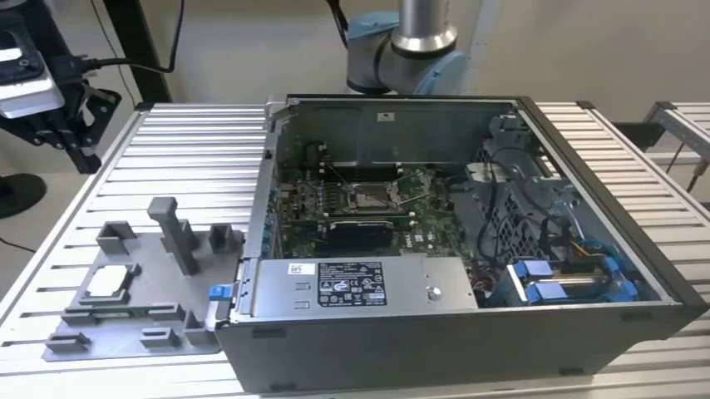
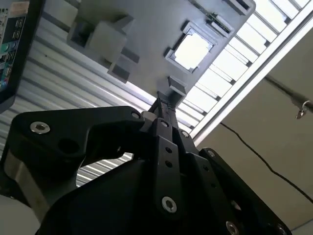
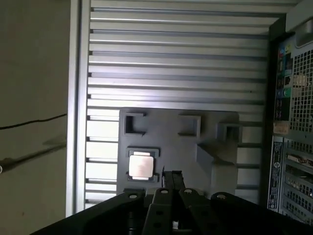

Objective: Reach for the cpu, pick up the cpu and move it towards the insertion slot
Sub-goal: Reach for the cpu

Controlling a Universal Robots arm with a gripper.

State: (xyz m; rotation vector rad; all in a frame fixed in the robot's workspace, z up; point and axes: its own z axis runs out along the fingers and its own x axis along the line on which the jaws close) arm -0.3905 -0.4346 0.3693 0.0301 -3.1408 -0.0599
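Note:
The cpu (image 1: 108, 283) lies silver face up in a pocket of the grey fixture plate (image 1: 150, 312), at the exterior view's left, beside the open computer case. Both wrist views look down on the cpu (image 3: 140, 165) (image 2: 193, 50) in its pocket. My gripper (image 3: 171, 177) hangs well above the plate, a little to one side of the cpu, with its thin fingers pressed together and nothing between them. In the exterior view the gripper (image 1: 82, 156) is high at the far left. The insertion slot (image 1: 368, 196), a silver-framed square socket, sits on the board inside the case.
The case (image 1: 466, 332) has tall walls around the board, with cables and blue connectors (image 1: 566, 278) at its right side. Upright grey blocks (image 1: 172, 233) stand on the fixture plate near the cpu. The slatted table (image 3: 176, 63) extends around the plate.

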